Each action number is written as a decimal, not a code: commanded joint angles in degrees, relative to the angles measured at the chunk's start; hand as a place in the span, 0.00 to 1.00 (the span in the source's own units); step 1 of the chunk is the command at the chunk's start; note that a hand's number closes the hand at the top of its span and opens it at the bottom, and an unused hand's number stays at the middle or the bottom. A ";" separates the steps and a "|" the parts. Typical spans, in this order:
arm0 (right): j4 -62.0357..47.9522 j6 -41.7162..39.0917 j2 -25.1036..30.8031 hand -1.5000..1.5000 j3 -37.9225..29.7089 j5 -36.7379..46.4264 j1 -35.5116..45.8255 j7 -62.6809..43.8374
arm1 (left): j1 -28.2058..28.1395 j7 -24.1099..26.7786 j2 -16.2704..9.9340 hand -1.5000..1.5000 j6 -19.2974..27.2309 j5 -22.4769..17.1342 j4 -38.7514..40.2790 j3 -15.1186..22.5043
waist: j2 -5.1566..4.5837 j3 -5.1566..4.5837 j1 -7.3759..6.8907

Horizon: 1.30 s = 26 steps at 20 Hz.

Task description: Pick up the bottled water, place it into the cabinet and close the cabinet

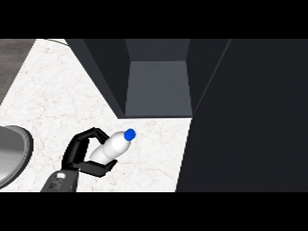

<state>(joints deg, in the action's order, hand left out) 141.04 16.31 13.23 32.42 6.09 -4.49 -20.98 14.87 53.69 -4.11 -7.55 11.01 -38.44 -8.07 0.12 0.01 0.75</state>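
Cabinet (157,85) stands open, its dark door (256,117) swung out at right. Left hand (83,155) has its fingers curled round the bottled water (114,146), blue cap toward the opening, apparently lifted. Placing and closing remain. White counter (49,99) between bottle and shelf edge lies bare; right hand unseen.

Counter top (49,103): white stone-like, faint grey veining, matt. Bottled water (113,148): smooth white plastic w/ slight sheen, glossy blue cap (129,133). Left hand (83,155): black, smooth, hard plastic look; grey forearm (56,181) matt. Cabinet (156,76): dark grey panels, flat matt finish (inside floor paler grey). Sink (6,158) at left edge: brushed-metal look, soft shine
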 commanded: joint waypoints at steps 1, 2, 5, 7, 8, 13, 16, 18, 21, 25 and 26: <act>3.10 0.55 -0.39 0.00 3.41 4.66 -0.44 -2.43 | 4.10 -1.02 3.90 1.00 7.54 -2.77 -0.49 -2.06 | 0.00 -0.07 -0.10; 7.02 1.28 -0.20 0.00 2.87 5.31 0.57 -6.54 | 2.65 1.56 3.48 1.00 4.36 -3.94 -0.74 -3.40 | 0.04 -0.10 -0.20; 5.70 1.99 -0.62 0.00 2.95 5.56 1.10 -6.52 | 2.49 -2.15 4.02 1.00 6.97 -12.31 -3.69 5.67 | 0.11 -0.08 -0.27; 9.23 1.03 2.58 0.00 3.29 4.22 -4.31 -4.67 | 1.82 -7.19 4.05 1.00 5.78 -14.31 -8.94 7.11 | 0.30 0.00 -0.25; 6.11 1.68 1.57 0.00 3.82 5.66 -3.31 -1.42 | 5.39 -10.81 4.06 1.00 5.55 -14.59 -9.45 6.04 | 0.25 0.00 -0.20; 6.12 1.66 2.31 0.00 2.36 3.47 -3.39 -1.72 | -0.40 -16.22 4.09 1.00 9.21 -23.05 -20.59 16.86 | 0.31 0.01 -0.67; 8.97 1.53 4.15 0.00 0.57 1.32 -4.63 -3.08 | 1.98 -23.19 4.10 1.00 15.46 -26.77 -26.25 21.25 | 0.28 0.02 -0.38; 5.56 3.18 1.79 0.00 5.91 5.34 -3.72 -1.10 | 7.84 -23.18 4.10 1.00 22.02 -29.60 -23.96 24.23 | 0.15 -0.04 0.32; 3.35 1.36 2.58 0.00 0.71 0.79 -3.26 1.25 | 5.96 -27.72 4.10 1.00 24.26 -28.33 -29.83 27.01 | 0.01 0.01 -0.42; 5.58 2.37 2.92 0.00 3.41 3.13 -4.62 0.95 | 14.08 -29.07 4.10 1.00 29.72 -31.93 -24.85 28.17 | -0.07 -0.02 0.15; 2.41 2.48 2.53 0.00 5.35 3.68 -5.62 5.35 | 16.01 -31.18 4.10 1.00 34.44 -32.05 -26.51 30.35 | -0.01 0.00 0.35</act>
<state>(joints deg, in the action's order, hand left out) 141.68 18.88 15.68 36.33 5.97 -8.62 -17.52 25.44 26.05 -0.02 19.31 -19.06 -64.21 18.78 0.16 0.00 0.86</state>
